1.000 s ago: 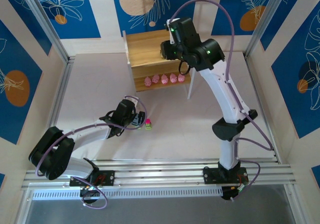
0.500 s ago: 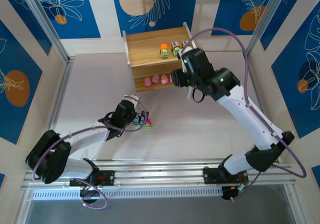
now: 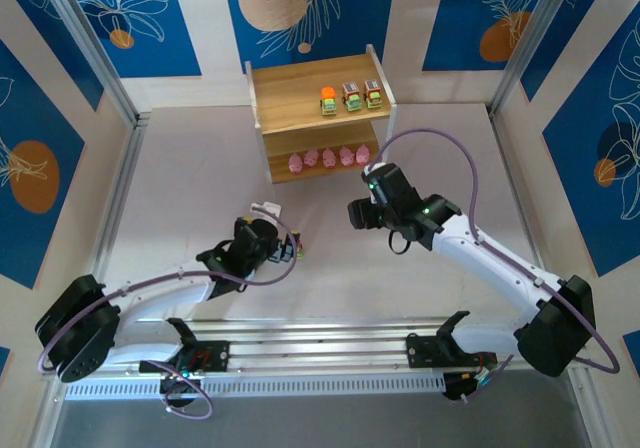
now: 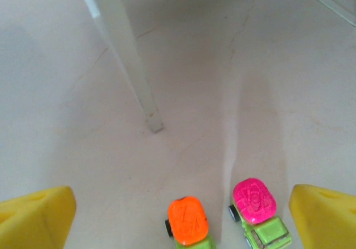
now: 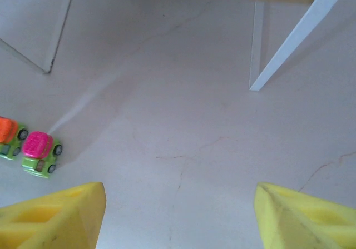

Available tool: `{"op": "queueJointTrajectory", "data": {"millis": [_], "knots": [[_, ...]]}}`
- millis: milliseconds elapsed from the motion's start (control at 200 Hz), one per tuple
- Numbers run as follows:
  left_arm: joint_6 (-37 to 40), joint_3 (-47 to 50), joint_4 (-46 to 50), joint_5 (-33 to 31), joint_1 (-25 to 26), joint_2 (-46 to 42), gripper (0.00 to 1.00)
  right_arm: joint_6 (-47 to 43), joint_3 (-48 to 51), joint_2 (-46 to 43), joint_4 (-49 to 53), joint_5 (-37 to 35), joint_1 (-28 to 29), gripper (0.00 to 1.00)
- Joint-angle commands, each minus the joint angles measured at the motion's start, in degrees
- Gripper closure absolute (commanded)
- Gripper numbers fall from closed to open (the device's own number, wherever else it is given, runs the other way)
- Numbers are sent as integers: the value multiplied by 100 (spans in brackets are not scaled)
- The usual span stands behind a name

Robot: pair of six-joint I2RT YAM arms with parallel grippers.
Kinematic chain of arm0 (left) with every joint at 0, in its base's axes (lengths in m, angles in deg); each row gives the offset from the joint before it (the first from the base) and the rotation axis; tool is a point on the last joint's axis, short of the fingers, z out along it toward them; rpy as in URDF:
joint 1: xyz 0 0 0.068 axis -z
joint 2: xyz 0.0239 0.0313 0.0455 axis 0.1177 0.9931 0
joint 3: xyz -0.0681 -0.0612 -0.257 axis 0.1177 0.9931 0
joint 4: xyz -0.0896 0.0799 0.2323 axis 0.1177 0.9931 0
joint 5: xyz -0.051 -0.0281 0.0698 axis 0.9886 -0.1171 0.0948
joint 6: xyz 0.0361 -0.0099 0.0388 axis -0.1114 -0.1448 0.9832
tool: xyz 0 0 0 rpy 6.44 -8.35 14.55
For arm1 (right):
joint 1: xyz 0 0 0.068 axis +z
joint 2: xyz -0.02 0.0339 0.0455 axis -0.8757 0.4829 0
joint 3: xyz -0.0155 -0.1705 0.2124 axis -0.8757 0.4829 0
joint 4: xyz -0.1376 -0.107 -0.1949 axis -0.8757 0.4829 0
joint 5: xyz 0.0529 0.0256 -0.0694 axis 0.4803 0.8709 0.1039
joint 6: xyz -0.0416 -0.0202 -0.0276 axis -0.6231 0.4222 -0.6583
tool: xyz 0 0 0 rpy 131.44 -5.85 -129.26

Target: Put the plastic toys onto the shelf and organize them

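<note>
Left tool [image 3: 282, 250] spread wide, orange-topped car [image 4: 188, 222] — cropped

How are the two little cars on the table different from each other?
The orange-topped car has an orange roof; the pink-topped car has a magenta one. In the left wrist view the orange-topped car sits left, the pink-topped car right. Both have green bodies.
</note>
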Motion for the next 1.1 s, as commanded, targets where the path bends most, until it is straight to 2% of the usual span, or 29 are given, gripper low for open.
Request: {"op": "queueJointTrajectory", "data": {"millis": [0, 190, 400, 680, 885, 1096], "knots": [[-971, -169, 829, -530, 142, -161, 7, 207, 383, -63, -893, 191, -25, 31], [-1955, -247, 1475, -569, 273, -316, 12, 336, 902, 101, -1561, 236, 93, 34], [-2579, -709, 2365, -667, 289, -149, 15, 355, 1391, 201, -2089, -269, 455, 34], [-2735, -1152, 2772, -582, 288, 332, 16, 448, 1571, 333, -2278, -73, 410, 33], [-2764, -1324, 2918, -518, 289, 678, 16, 467, 1585, 252, -2242, -54, 397, 26], [-2693, -1349, 2910, -436, 237, 894, 23, 517, 1596, 179, -2198, -19, 345, 22]]}}
